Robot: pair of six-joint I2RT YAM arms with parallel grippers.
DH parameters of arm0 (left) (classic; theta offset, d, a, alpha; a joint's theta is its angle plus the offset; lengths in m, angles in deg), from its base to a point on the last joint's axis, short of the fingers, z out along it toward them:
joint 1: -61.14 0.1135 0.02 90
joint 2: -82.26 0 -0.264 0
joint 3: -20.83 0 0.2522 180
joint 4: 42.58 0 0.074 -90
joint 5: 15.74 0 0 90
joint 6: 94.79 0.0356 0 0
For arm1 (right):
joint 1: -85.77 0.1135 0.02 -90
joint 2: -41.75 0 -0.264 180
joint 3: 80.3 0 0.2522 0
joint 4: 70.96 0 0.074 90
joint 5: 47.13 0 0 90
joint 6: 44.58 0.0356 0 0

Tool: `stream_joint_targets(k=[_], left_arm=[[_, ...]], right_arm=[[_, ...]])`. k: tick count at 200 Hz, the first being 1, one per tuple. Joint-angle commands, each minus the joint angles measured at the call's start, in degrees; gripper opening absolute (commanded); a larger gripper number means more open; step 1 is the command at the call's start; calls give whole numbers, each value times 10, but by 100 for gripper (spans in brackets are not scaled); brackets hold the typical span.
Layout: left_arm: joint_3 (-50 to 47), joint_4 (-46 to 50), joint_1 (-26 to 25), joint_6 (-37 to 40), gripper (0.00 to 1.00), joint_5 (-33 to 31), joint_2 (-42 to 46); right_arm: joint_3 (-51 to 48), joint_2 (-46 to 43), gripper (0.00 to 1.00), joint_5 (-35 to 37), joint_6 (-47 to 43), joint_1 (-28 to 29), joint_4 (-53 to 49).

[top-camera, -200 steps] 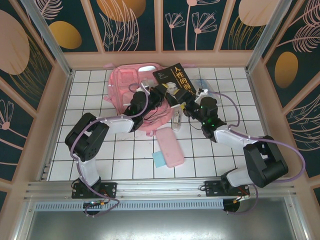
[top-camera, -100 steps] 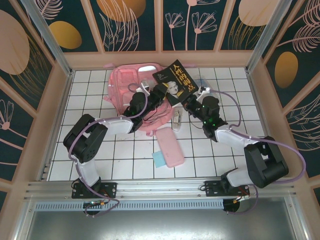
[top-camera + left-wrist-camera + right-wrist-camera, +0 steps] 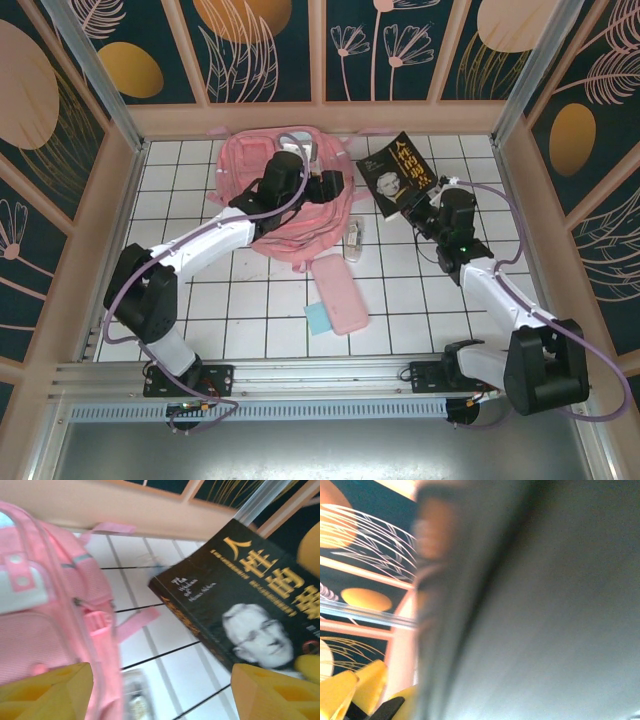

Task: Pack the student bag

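The student bag (image 3: 290, 215), a big soft pink backpack, lies at the back of the tiled floor, and its pocket side shows on the left of the left wrist view (image 3: 45, 615). My left gripper (image 3: 335, 185) hovers over the bag's right edge, open, with nothing between its yellow fingertips (image 3: 65, 685). A black book (image 3: 398, 175) with gold characters and a man's portrait is lifted to the right of the bag. My right gripper (image 3: 418, 208) is shut on its near corner. The book (image 3: 250, 605) sits at upper right in the left wrist view, and its cover (image 3: 545, 605) is a close blur in the right wrist view.
A flat pink pencil case (image 3: 340, 292) lies in front of the bag, with a small light-blue pad (image 3: 319, 318) at its left edge. A small clear packet (image 3: 354, 238) rests by the bag's right side. Wooden walls (image 3: 320, 118) close in the floor.
My left gripper let go of the book, opened and stayed over the bag. My right gripper shut on the book and carried it right, clear of the bag.
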Motion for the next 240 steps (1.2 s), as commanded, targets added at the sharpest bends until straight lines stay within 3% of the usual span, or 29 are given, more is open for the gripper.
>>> stream_joint_targets(k=[1, 44, 85, 146, 199, 211, 240], left_arm=[[19, 137, 6, 161, 74, -31, -15], [143, 309, 7, 261, 71, -69, -138], [175, 370, 10, 312, 70, -67, -181], [175, 365, 29, 327, 70, -82, -229], [143, 316, 39, 326, 64, -109, -258], [143, 315, 39, 326, 53, -103, -266], [133, 304, 41, 330, 0, -57, -252]], right_arm=[[26, -24, 0, -20, -50, -1, -32], [24, -26, 0, -21, -66, -1, -57], [21, -32, 0, -14, -78, -1, -65], [17, -32, 0, -15, -81, -2, -64], [5, -31, 0, -25, -75, -2, -44], [3, -30, 0, -27, -76, -1, -42], [4, -32, 0, -29, -82, -2, -45]])
